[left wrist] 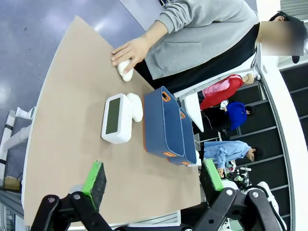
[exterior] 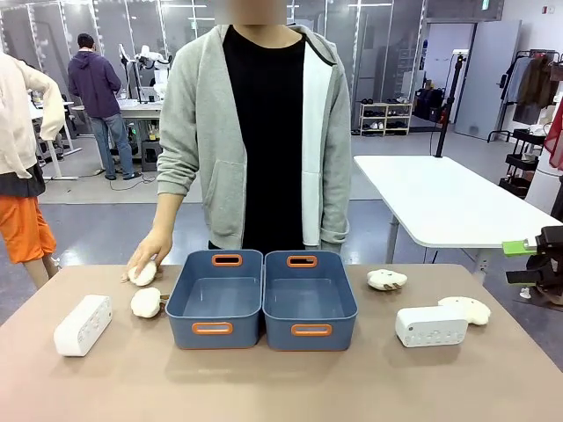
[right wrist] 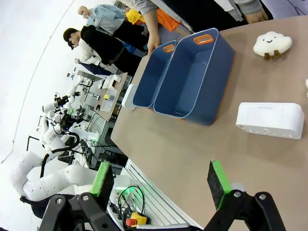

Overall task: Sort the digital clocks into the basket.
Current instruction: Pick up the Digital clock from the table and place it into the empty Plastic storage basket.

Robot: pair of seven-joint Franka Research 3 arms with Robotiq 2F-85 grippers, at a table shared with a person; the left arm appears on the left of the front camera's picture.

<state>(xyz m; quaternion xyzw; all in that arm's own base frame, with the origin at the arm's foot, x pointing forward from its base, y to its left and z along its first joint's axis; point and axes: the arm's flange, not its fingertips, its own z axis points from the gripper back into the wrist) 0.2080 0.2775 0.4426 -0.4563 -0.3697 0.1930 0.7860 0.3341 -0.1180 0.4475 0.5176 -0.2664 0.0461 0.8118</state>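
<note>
Two blue baskets stand side by side mid-table, the left one [exterior: 186,332] and the right one [exterior: 339,338], both empty. One white digital clock [exterior: 83,324] lies at the left, its screen facing out to the left, seen in the left wrist view [left wrist: 115,118]. The other digital clock [exterior: 430,325] lies at the right, also in the right wrist view [right wrist: 269,120]. My left gripper [left wrist: 153,177] hangs open above the table's left end, well short of its clock. My right gripper [exterior: 521,262] is open off the table's right edge; in its wrist view [right wrist: 160,179] nothing sits between the pads.
A person stands at the far side with a hand on a white plush [exterior: 143,273]. More plush toys lie by the left basket [exterior: 145,302], right of the baskets [exterior: 386,280], and behind the right clock [exterior: 466,308].
</note>
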